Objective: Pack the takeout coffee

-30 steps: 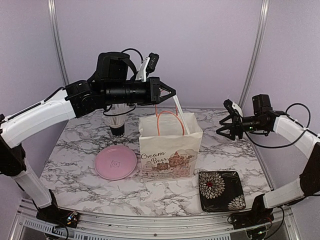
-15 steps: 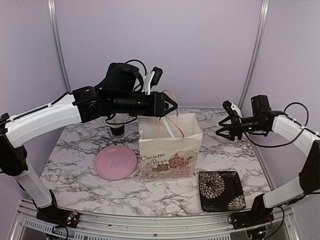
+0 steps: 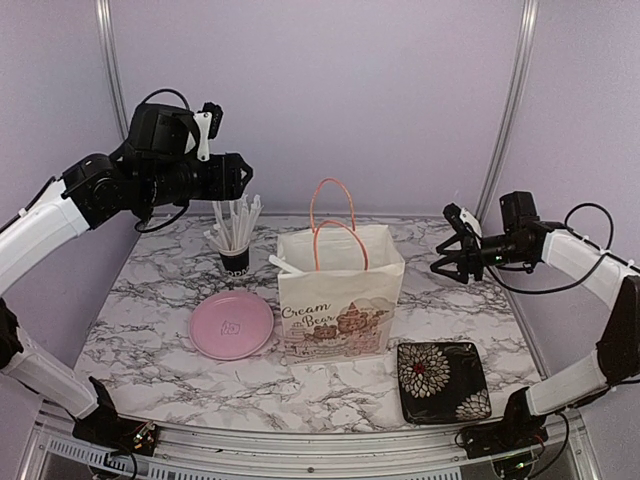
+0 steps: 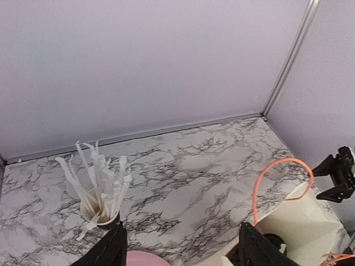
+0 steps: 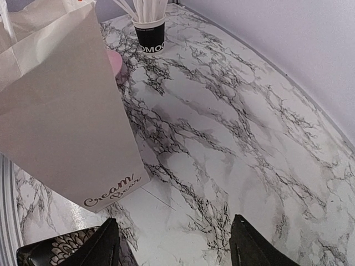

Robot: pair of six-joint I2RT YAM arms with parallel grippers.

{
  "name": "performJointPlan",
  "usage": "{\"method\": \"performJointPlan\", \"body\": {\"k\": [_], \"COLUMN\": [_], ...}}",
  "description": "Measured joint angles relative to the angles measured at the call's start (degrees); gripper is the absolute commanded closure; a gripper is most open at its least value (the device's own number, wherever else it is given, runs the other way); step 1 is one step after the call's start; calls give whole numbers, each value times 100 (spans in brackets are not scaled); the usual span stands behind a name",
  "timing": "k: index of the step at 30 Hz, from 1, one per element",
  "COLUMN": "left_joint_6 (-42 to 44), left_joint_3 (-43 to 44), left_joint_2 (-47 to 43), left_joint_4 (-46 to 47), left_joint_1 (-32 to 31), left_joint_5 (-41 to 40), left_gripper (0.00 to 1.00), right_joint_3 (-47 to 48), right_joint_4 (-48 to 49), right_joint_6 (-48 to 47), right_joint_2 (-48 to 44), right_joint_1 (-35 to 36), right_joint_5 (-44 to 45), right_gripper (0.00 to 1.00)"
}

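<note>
Takeout coffee can be seen inside the bag in the left wrist view.

A white paper bag with orange loop handles and "Cream Bear" print (image 3: 340,300) stands upright in the middle of the white marble-patterned desk (image 3: 150,300). A thin white stick (image 3: 283,265) pokes out over the bag's left rim. Behind and to the left of the bag stands a black paper cup full of white sticks (image 3: 234,240). A round pink plate (image 3: 232,325) lies near the bag's left side, and a square black dish with a flower pattern (image 3: 443,380) lies by its front right corner.

The left gripper (image 4: 180,252) hangs high above the stick cup, jaws wide apart and holding nothing. The right gripper (image 5: 177,249) hovers to the right of the bag, jaws also spread and empty.
</note>
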Motion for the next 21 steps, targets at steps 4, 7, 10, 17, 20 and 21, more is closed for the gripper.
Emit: {"method": "performJointPlan", "body": {"k": [4,7,10,17,20,21], "left_joint_6": [-195,-317,-389,-446,-439,-437], "left_joint_3": [-562,-907,-1115,-1266,-1294,-1307], "left_joint_2": [-26,72,254,518,564,586], "left_joint_4": [-219,-385,-459,-514,-472,-452], "left_joint_1": [763,1204,1521,1893,1991,2017], "left_joint_5": [-9,-4,17,96,201,256], "left_gripper": [39,43,45,46,47,47], "right_joint_3": [0,0,0,0,0,0], "right_joint_4": [-26,-33,-33,-37,-44,-57], "right_joint_6": [-2,-4,-7,-20,-22,-24], "right_joint_2": [35,50,61,81,109,120], "right_joint_1": [0,0,0,0,0,0], "right_joint_5": [0,0,0,2,2,2], "right_gripper": [34,35,35,35,35,35]}}
